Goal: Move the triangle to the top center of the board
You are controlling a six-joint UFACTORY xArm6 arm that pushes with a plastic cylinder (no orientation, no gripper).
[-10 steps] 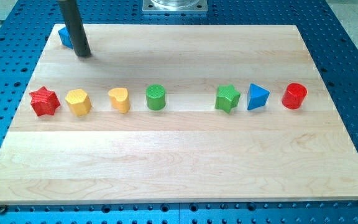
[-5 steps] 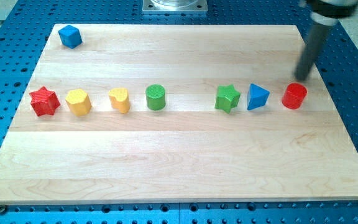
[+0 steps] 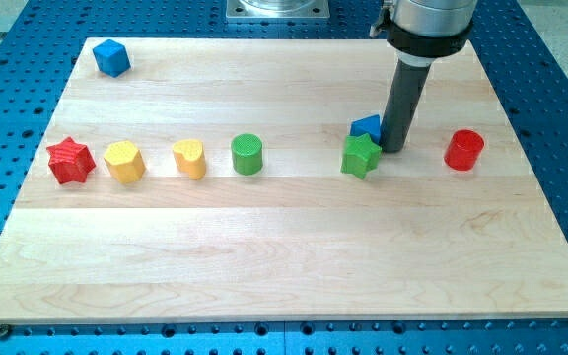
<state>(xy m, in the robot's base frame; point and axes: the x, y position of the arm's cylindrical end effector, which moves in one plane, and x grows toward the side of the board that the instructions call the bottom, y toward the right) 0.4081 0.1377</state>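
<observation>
Right now the blue triangle sits right of the board's centre, just above the green star and apparently touching it, with only its upper left part showing because my rod stands in front of its right side. My tip rests on the wood pressed against the triangle's right flank, just right of the star's upper arm (whether it also touches the star I cannot tell). As for fingers, the arm has none to open or close: it ends in the plain dark rod, which holds nothing and only leans against the triangle. Further toward the view's right, well apart from the tip, stands the red cylinder. To the star's left, across a gap, a row runs along the board's middle band: a green cylinder, then a yellow heart-like block, then a yellow block whose shape is hard to make out, and last a red star near the left edge. Far off in the top left corner sits a blue cube, alone. All of them rest on the pale wooden board, which lies on a blue perforated table
</observation>
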